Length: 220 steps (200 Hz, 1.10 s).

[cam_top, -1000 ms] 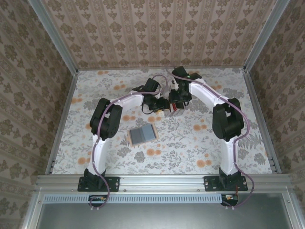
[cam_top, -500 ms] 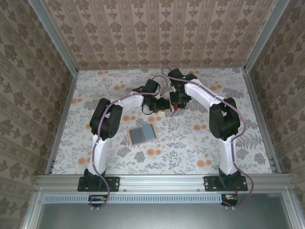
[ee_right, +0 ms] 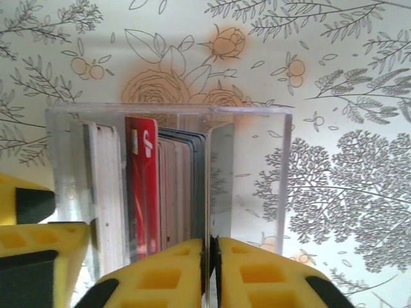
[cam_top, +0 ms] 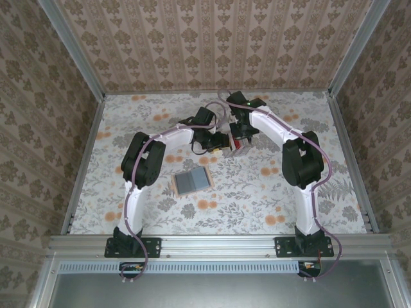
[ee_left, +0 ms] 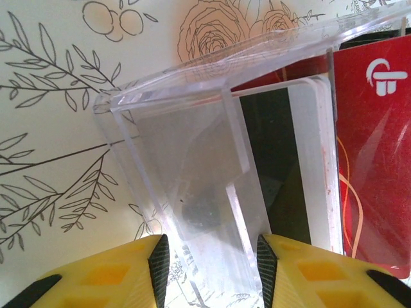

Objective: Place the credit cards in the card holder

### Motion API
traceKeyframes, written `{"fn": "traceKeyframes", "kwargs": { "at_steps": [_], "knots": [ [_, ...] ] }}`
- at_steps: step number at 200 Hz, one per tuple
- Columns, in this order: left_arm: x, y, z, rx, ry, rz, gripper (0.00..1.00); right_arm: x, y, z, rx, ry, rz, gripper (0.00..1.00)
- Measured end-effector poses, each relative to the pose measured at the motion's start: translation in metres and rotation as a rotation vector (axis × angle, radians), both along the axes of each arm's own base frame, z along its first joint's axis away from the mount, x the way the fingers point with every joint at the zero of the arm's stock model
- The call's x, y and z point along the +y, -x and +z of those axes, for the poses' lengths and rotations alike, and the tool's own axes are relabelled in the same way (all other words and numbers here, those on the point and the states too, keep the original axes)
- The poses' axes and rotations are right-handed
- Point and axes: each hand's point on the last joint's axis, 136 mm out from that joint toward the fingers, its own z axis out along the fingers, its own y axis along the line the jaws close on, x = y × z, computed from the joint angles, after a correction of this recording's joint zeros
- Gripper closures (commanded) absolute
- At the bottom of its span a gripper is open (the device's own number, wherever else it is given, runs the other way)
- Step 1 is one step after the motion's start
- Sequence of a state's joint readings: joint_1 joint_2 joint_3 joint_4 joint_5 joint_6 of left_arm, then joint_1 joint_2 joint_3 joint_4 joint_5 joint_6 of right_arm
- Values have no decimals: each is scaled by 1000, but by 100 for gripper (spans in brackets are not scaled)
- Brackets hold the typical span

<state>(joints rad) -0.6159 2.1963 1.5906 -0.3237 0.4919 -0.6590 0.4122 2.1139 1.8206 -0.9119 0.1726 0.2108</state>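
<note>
Nearest to the arm bases, the card holder (cam_top: 192,181) lies open and flat on the flowered table (cam_top: 270,192), with its grey-blue inside facing up and nothing touching it. It looks light and soft, so I think it may slide or fold when a card is pushed in. Further back, the credit cards (ee_right: 142,186) stand on edge, packed side by side, inside a clear box (ee_right: 257,167). They are well apart from the holder. The cards are thin, stiff and smooth, and probably slippery. The best place to take one is its free upper edge, flat between the two pads, and the pull should go straight along the slot so the neighbours do not come with it. The left gripper (ee_left: 212,269) is partly spread, with its jaws pinching a transparent wall of the box, and this keeps the box steady. The right gripper (ee_right: 210,269) has its jaws pressed almost together on a very thin edge at the dark end of the stack. This seems to be the outermost card, although a clear divider stands just beside it.
</note>
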Motion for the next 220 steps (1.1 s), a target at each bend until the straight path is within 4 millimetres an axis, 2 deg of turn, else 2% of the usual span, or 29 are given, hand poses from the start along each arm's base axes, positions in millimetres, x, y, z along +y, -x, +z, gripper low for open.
{"fn": "traceKeyframes", "kwargs": {
  "at_steps": [11,71,88,109,115,138,145,166,220],
  "knots": [
    [0,0,0,0,0,0,58,-3,-1,1,-6,9,-5,100],
    [0,0,0,-2,6,-1,58,-7,-4,2,-16,-53,-22,100],
    [0,0,0,-2,6,-1,58,-10,-4,2,-10,-72,-29,86],
    [0,0,0,-3,6,-1,58,-11,-4,-1,5,-94,-38,78],
    [0,0,0,-3,6,-1,58,-10,-4,-3,12,-102,-40,73],
    [0,0,0,-3,6,-1,58,-10,-4,-9,32,-122,-47,72],
    [0,0,0,-3,6,-1,58,-10,-4,-9,35,-131,-50,76],
    [0,0,0,-3,5,-1,58,-7,-4,-11,41,-165,-61,100],
    [0,0,0,-3,5,-1,58,-10,-6,-10,31,-200,-70,100]
  ]
}}
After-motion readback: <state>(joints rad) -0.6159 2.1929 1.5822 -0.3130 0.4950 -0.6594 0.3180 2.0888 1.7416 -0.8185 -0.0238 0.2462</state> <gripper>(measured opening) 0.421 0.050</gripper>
